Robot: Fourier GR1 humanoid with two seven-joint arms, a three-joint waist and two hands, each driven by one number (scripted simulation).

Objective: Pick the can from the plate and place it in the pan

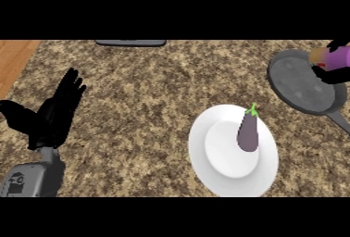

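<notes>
A purple can (339, 58) with a tan end is held at the right edge, just above the rim of the dark grey pan (301, 85). My right hand (331, 75) is curled round it; only black fingers above and below the can show. The white plate (217, 176) lies lower centre-right and carries a purple eggplant (248, 133) with a green stem. No can stands on the plate. My left hand (53, 115) rests open at the left, fingers pointing up, far from the plate and the pan.
The pan's handle (338, 121) runs down to the right edge. A dark flat object (130, 42) lies at the counter's far edge. A wooden surface (14, 58) shows beyond the speckled counter at the top left.
</notes>
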